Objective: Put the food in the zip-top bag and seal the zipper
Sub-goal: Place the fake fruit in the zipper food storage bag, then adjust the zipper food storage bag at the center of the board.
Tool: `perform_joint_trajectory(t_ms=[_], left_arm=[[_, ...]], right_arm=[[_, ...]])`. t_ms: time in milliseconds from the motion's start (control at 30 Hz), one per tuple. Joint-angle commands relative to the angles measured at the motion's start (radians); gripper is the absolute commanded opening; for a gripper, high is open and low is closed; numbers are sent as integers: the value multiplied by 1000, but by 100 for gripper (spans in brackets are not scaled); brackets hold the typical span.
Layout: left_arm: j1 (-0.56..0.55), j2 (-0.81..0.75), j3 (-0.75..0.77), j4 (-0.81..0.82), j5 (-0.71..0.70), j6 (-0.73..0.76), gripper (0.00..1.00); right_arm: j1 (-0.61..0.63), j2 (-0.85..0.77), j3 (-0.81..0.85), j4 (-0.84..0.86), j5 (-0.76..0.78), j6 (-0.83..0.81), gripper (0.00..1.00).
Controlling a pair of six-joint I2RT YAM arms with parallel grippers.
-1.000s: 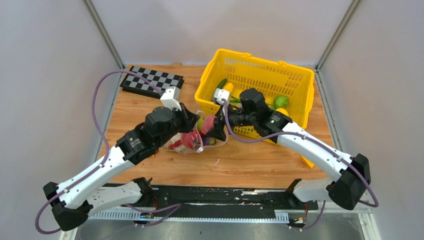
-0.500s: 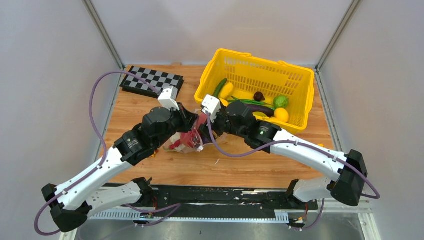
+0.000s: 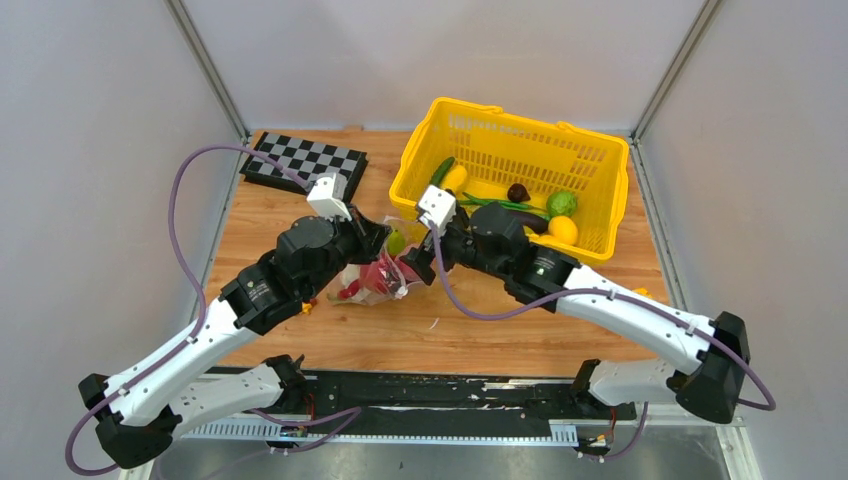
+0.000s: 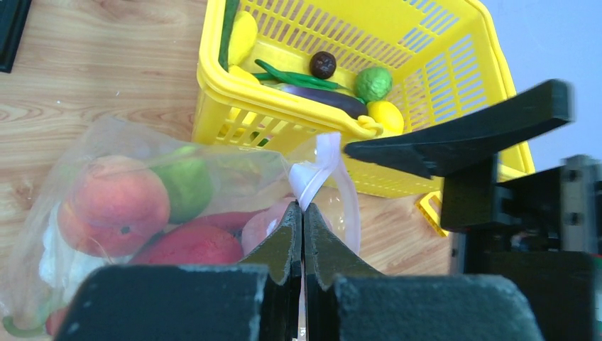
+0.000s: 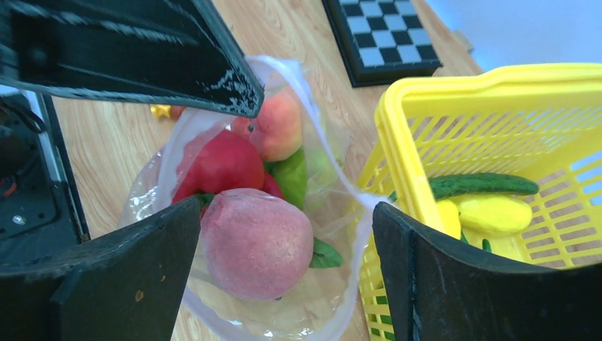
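The zip-top bag [image 3: 375, 282] lies on the table between my grippers, its mouth held open. My left gripper [image 3: 378, 232] is shut on the bag's pale pink rim strip, the zipper [image 4: 328, 153], and holds it up; no slider shows. The left wrist view shows my left gripper [image 4: 304, 207] closed on that strip. Inside the bag are a peach [image 4: 113, 206], a green piece [image 4: 188, 181] and a red round piece [image 5: 213, 163]. My right gripper [image 5: 287, 209] is open wide over the bag mouth, with a pink peach [image 5: 255, 241] between its fingers, resting in the bag. In the top view my right gripper [image 3: 413, 265] is at the bag's right side.
The yellow basket [image 3: 520, 165] stands just right of the bag and holds a cucumber [image 5: 483, 185], yellow pieces [image 5: 490, 213], an eggplant [image 4: 326, 99] and a green round piece [image 3: 561, 203]. A checkerboard [image 3: 305, 162] lies at the back left. A small orange toy [image 3: 305, 305] sits left of the bag.
My right gripper turned and opened wider, and now hangs open over the bag mouth. My left gripper kept its hold on the rim and barely moved.
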State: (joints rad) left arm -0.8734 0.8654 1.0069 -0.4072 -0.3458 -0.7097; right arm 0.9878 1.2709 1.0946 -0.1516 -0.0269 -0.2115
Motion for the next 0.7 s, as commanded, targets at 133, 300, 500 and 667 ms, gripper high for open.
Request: perform_joint_trajectory(t_ms=[133, 300, 500, 667], left_arm=[[4, -19, 5, 45, -27, -13, 0], [4, -16, 4, 45, -31, -11, 0], [4, -12, 6, 50, -21, -11, 0], [4, -11, 8, 49, -14, -11, 0]], right_arm=[[-8, -138, -45, -21, 169, 133, 79], [-37, -142, -86, -129, 116, 461, 64], [-38, -239, -174, -77, 145, 528, 64], [-61, -235, -182, -108, 172, 531, 60]])
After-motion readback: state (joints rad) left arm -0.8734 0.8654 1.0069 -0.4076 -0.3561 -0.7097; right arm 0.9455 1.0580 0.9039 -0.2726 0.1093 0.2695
